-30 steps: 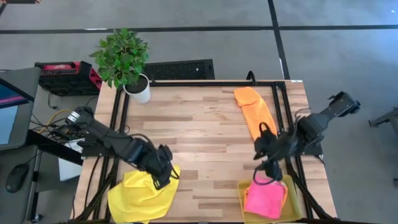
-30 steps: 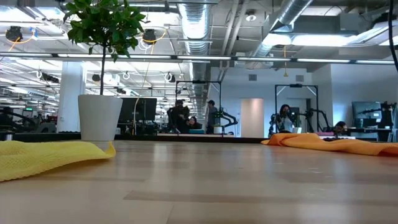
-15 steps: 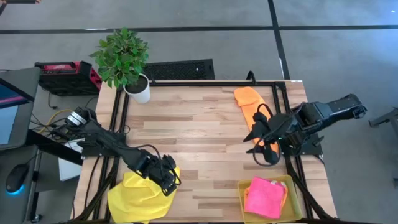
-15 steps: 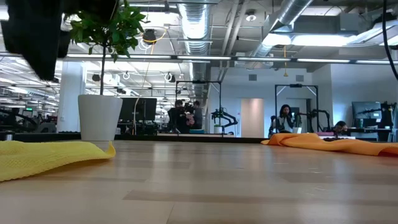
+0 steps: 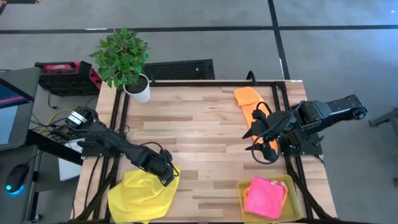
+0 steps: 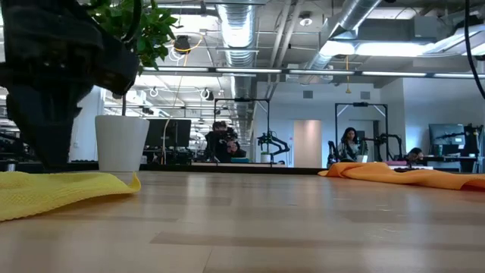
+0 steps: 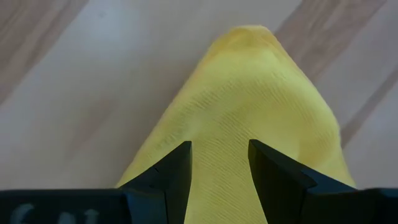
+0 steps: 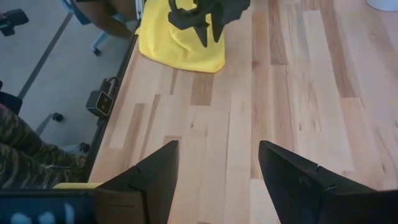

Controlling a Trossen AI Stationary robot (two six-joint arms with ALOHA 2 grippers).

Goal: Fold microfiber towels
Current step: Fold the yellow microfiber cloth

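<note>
- High view: the left gripper is seen lowered onto the corner of the yellow towel that lies nearest the middle of the wooden worktop. That towel is spread at the worktop's near edge, well apart from the potted plant at the far corner. The right gripper is held just beside the orange towel, which is stretched along the far right side of the worktop. A pink towel is seen lying in the translucent yellow tray, near the orange towel's lower end.
- Low view: the left gripper is shown coming down from above onto the yellow towel, in front of the plant's white pot. The orange towel is seen across the worktop. People are visible in the room behind.
- Left wrist view: the two dark fingers are set apart, open, and are placed over the yellow towel, whose rounded corner rests on the wood just beyond them.
- Right wrist view: the right arm's fingers are spread wide, with nothing held. Across the worktop, the left gripper is seen over the yellow towel.
</note>
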